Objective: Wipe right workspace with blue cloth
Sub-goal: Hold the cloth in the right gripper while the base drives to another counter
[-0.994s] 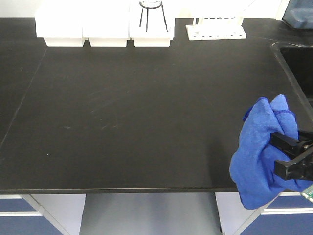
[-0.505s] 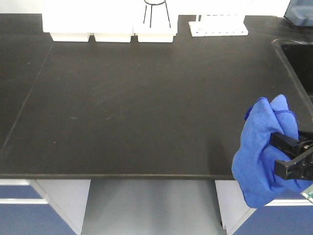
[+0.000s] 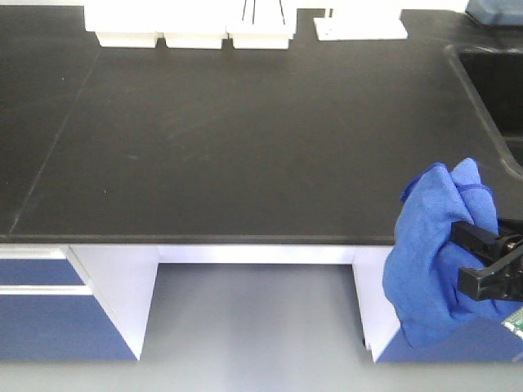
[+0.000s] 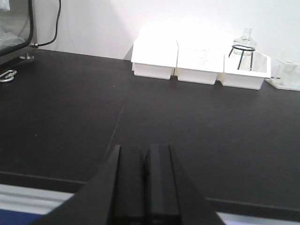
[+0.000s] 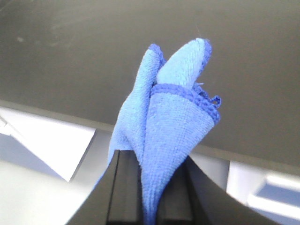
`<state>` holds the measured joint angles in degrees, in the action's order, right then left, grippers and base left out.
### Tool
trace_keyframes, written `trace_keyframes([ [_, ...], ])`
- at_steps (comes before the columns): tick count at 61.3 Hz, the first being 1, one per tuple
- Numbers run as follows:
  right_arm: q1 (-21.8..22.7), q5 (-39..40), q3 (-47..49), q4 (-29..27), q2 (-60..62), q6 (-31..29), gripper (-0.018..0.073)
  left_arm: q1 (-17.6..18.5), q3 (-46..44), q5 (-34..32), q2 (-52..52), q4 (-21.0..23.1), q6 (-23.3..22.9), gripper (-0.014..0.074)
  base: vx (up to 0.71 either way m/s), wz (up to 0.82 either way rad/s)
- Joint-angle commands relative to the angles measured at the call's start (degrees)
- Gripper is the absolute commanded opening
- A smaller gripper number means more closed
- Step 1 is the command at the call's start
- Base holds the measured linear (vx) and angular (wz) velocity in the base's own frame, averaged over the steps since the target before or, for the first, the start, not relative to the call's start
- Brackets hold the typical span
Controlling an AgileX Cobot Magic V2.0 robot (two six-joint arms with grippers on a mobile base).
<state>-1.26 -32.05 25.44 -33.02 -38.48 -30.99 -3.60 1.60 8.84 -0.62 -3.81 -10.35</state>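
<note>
I'm gripping the blue cloth (image 3: 429, 261) in the right gripper (image 5: 150, 159) | cloth hanging beside black benchtop (image 3: 245, 147) front edge | left gripper (image 4: 146, 152) sitting closed

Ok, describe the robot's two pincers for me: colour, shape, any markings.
Both are matte black. The left pincer has two flat, straight fingers that flare outward into a wider base, with no markings visible. The right pincer has the same angular black fingers, and a corner of green circuit board shows beside it. A black cable is in view.
</note>
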Motion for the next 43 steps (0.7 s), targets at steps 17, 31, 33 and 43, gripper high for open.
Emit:
trace_keyframes([
  [17, -0.05, 2.94, 1.83, -1.5, -0.12, -0.27, 0.0002, 0.26, 1.75, -4.77, -0.84, 0.02, -0.49, -0.0006, -0.26, -0.07],
  [31, -0.05, 2.94, 1.83, -1.5, -0.12, -0.27, 0.0002, 0.26, 1.75, -4.77, -0.84, 0.02, -0.49, -0.0006, -0.29, -0.07],
  [33, -0.05, 2.94, 1.83, -1.5, -0.12, -0.27, 0.0002, 0.26, 1.75, -4.77, -0.84, 0.02, -0.49, -0.0006, -0.29, -0.06],
  [43, -0.05, 2.94, 1.83, -1.5, -0.12, -0.27, 0.0002, 0.26, 1.75, -4.77, -0.84, 0.02, -0.49, -0.0006, -0.29, -0.06],
])
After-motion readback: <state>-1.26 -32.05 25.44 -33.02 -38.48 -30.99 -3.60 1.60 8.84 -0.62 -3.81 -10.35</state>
